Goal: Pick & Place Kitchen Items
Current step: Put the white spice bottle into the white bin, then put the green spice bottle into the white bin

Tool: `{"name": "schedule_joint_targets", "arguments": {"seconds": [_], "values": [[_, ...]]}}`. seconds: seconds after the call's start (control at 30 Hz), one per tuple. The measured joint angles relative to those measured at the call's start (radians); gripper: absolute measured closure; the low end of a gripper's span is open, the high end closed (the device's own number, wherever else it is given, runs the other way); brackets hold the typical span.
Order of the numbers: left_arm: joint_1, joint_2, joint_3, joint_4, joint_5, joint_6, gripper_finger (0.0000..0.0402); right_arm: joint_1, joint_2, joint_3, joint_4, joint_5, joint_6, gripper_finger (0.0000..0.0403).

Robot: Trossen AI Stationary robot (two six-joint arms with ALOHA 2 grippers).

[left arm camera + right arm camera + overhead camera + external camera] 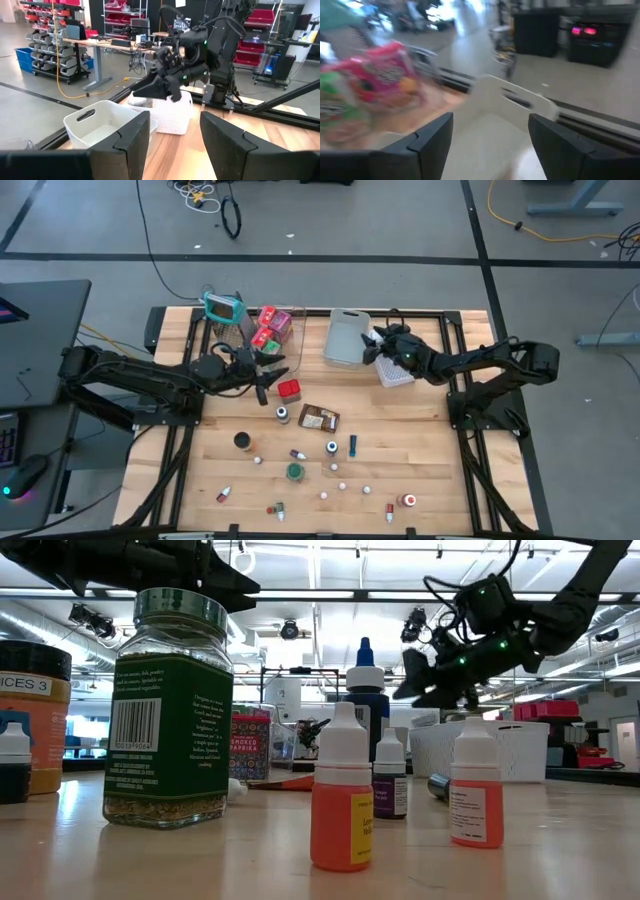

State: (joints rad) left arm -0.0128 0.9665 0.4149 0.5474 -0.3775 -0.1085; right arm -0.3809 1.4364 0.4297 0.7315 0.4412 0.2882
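My left gripper stands open and level above the table's far left part, just left of the red box; nothing shows between its fingers. My right gripper hangs open and empty over the gap between the grey bin and the white perforated bin; its fingers point slightly downward. Loose on the table lie a brown packet, lidded jars and several small bottles. Red and pink packets sit in the clear bin.
A teal-framed grater stands at the far left beside the clear bin. In the low view a green spice jar and dropper bottles stand near the table's front edge. Tiny white and red bits dot the near half.
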Motion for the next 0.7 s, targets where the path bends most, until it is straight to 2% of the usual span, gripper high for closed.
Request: {"name": "schedule_joint_targets", "arguments": {"seconds": [0.37, 0.7], "values": [[0.000, 0.000, 0.000, -0.020, 0.000, -0.011, 0.0219, 0.055, 0.000, 0.000, 0.244, -0.250, -0.077, 0.0135], [0.000, 0.000, 0.000, -0.019, 0.000, -0.026, 0.0219, 0.181, 0.000, 0.000, 0.280, -0.553, -0.088, 0.0135]]}}
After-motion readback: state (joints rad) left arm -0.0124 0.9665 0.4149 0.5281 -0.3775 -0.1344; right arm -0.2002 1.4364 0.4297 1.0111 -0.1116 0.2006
